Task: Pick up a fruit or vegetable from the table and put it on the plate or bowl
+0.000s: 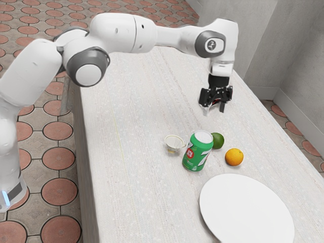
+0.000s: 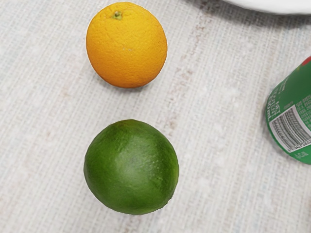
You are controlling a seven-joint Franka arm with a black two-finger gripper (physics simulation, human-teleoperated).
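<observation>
A green lime (image 1: 217,140) (image 2: 131,166) lies on the pale table, half hidden behind a green soda can (image 1: 197,151). An orange (image 1: 234,157) (image 2: 126,44) sits just beside the lime, toward the large white plate (image 1: 246,210), which is at the table's near right. My black gripper (image 1: 216,105) hangs above the table, farther back than the lime, pointing down. Its fingers stand open with nothing between them. In the wrist view the lime lies nearly under my hand and the orange beyond it, with the plate's rim (image 2: 272,5) past the orange.
The soda can (image 2: 291,121) stands upright close to the lime. A small clear cup (image 1: 174,144) sits on the can's left in the exterior view. The table's left edge (image 1: 83,152) drops to a tiled floor, and walls rise behind on the right.
</observation>
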